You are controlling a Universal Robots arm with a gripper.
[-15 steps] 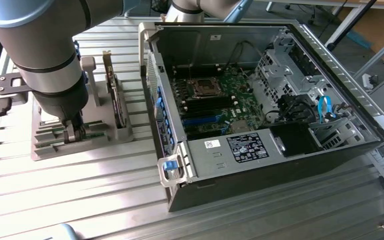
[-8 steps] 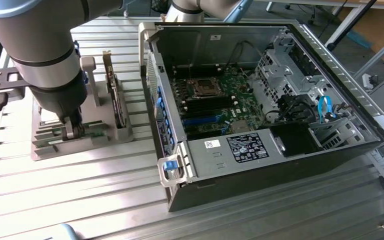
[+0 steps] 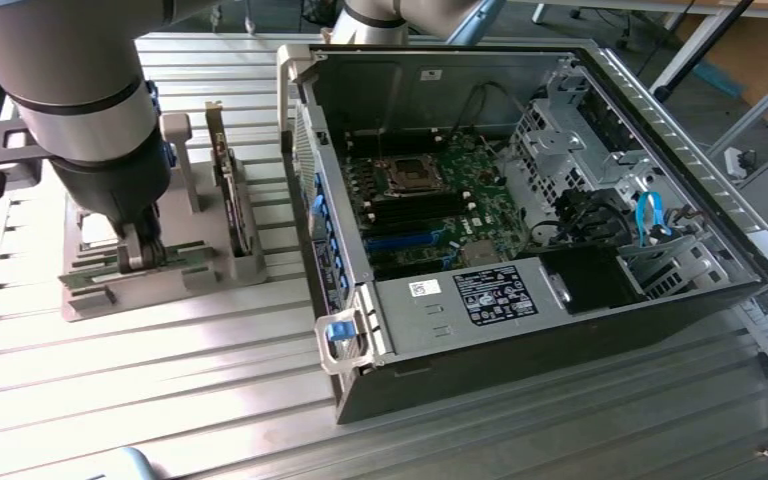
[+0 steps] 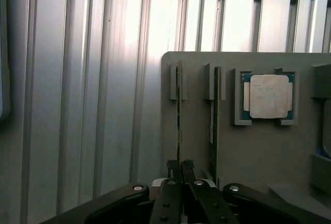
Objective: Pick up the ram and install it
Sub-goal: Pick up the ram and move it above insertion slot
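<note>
— Where is the ram (image 4: 179,100)?

— On its long edge in the grey holder (image 4: 258,151), in the slot nearest the holder's rim. Its twin stick (image 4: 214,110) stands in the next slot, parallel and just beside it. Past that, a square processor chip (image 4: 269,96) lies flat in its own recess.

— And the claw (image 4: 180,164)?

— Down over the ram, one black finger on each face of the board. The fingers are drawn nearly together with the thin stick between them, so it looks clamped on the ram (the contact itself is partly hidden by the fingers, so I say that with some care). The ram sits in its slot, not lifted.

— How does the arm (image 3: 91,120) stand?

— In the exterior view its thick grey wrist comes down almost vertically over the holder, at that view's left. The claw points straight down. An upright dark expansion card (image 3: 231,190) stands in the same holder, just beside the arm.

— What is around it?

— A ribbed aluminium table (image 3: 157,380) carries everything. On the exterior view's right lies an open computer case (image 3: 491,330) — side panel off, motherboard (image 3: 451,200) facing up — close beside the holder.
</note>
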